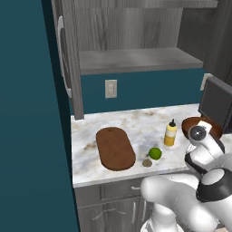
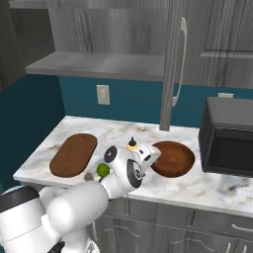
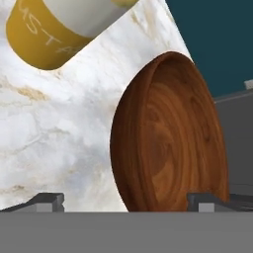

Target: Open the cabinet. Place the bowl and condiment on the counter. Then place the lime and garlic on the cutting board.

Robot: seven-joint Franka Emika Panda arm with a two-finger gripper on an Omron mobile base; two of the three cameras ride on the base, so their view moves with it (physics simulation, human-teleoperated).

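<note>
The cabinet point(image 1: 136, 59) stands open and its grey shelf is bare. On the counter point(image 1: 136, 120) rest the wooden bowl point(image 2: 173, 158), the yellow condiment point(image 1: 170, 133), the lime point(image 1: 155, 153) and the garlic point(image 1: 147, 162). The cutting board point(image 1: 115, 148) lies bare to their left. My gripper point(image 3: 126, 200) is open and low over the counter, with the bowl point(image 3: 168, 138) close in front of it. The bowl's near rim lies between the fingertips point(image 3: 47, 200), untouched. The condiment point(image 3: 54, 29) stands just beside it. My hand point(image 2: 146, 155) hides most of the bottle in the right base view.
A dark microwave point(image 2: 230, 143) stands on the counter right of the bowl. The open cabinet door point(image 2: 173, 64) with its silver handle hangs over the counter's back. A wall socket point(image 1: 111, 88) sits under the shelf. Drawer fronts point(image 1: 118, 190) run below the counter edge.
</note>
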